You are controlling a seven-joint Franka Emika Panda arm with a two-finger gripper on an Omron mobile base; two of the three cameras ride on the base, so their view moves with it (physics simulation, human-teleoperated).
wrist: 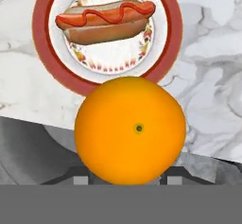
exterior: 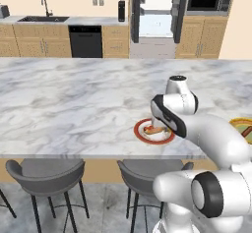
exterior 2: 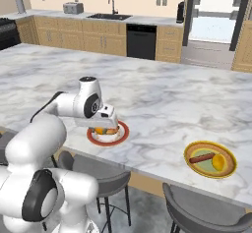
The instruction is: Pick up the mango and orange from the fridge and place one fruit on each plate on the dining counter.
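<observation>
Currently —
Gripper (exterior 2: 104, 127): clamped on the orange (wrist: 130, 130).
Position: above red-rimmed plate (wrist: 41, 53).
Plate contents: hot dog (wrist: 105, 21).
Surface: dining counter (exterior: 74, 104).
Nearby: yellow-rimmed plate (exterior 2: 194, 164).

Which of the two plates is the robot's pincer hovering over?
The red-rimmed plate with a hot dog, under the pincer holding the orange; the yellow-rimmed plate sits apart.

Robot arm (exterior: 206, 133) over red-rimmed plate (exterior: 142, 132) on marble dining counter (exterior: 74, 104), grey stools (exterior: 44, 173) below

Base views (both behind), hand view downward
</observation>
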